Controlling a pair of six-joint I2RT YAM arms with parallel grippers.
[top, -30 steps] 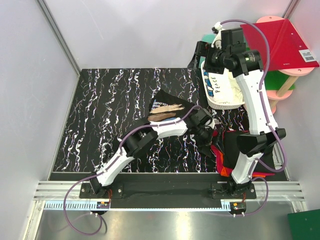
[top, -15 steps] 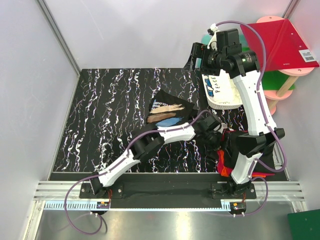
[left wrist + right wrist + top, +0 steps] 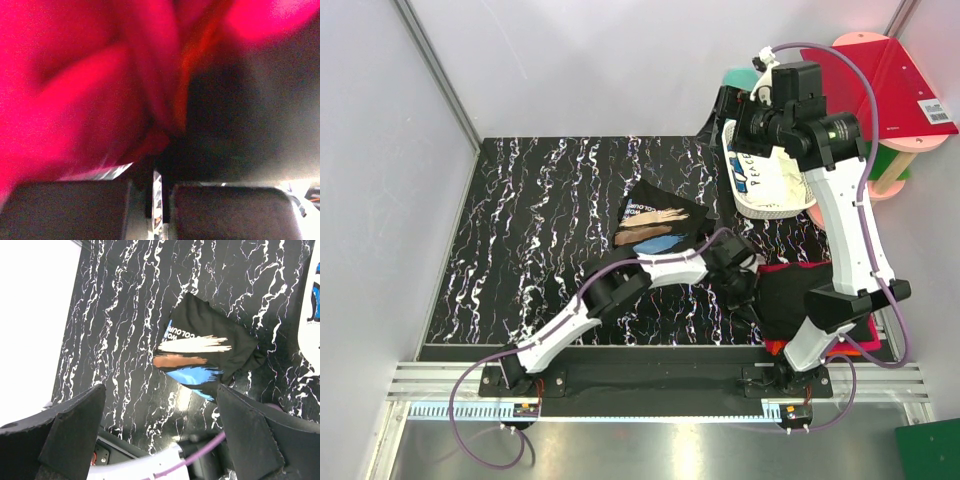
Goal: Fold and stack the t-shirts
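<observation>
Top external view is showing the left jaws sitting low at the near right of the table [image 3: 540, 220], pressing shut on a fold of the red t-shirt [image 3: 90, 90], which is lying under a crumpled black t-shirt [image 3: 795, 295]. Farther back, a folded printed t-shirt [image 3: 660, 222], black with colourful streaks, is resting mid-table, well apart from that heap. Beyond it, the right jaws are hanging high beside the white basket [image 3: 775, 185], spreading wide and holding nothing.

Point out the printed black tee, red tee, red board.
printed black tee [image 3: 200, 357]: right wrist view, chest print.
red tee [image 3: 75, 100]: left wrist view, bunched fold.
red board [image 3: 885, 85]: top view, flat face.
</observation>
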